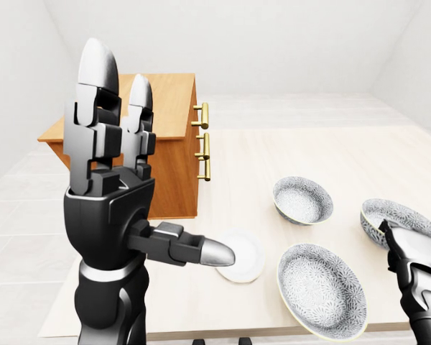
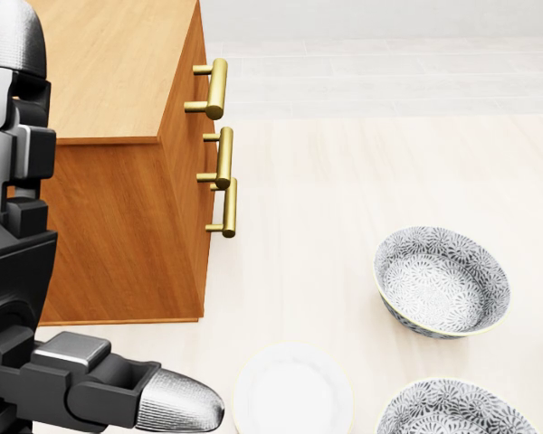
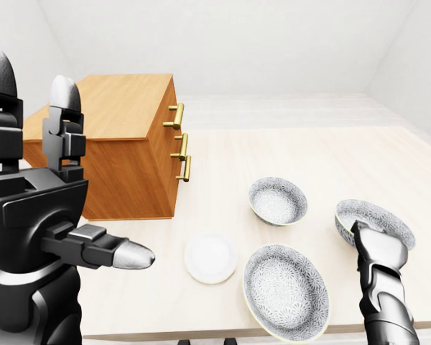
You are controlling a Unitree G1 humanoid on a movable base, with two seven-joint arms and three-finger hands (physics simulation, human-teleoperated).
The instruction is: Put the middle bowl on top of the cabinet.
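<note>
Three grey patterned bowls sit on the pale tabletop: one (image 1: 302, 200) nearest the cabinet, a large one (image 1: 322, 289) by the table's near edge, and one (image 1: 402, 223) at the right. The wooden cabinet (image 1: 169, 108) with brass handles (image 2: 219, 87) stands at the left. My left hand (image 1: 140, 172) is raised before the cabinet, open and empty, fingers (image 1: 98, 72) upright and thumb (image 2: 176, 399) pointing right. My right hand (image 3: 377, 259) rises at the bottom right, overlapping the right bowl's rim in the picture; its fingers are not distinguishable.
A small white plate (image 1: 238, 256) lies just left of the large bowl, just right of my left thumb in the view. The table's near edge (image 3: 201, 332) runs along the bottom. Pale floor and white walls lie beyond the table.
</note>
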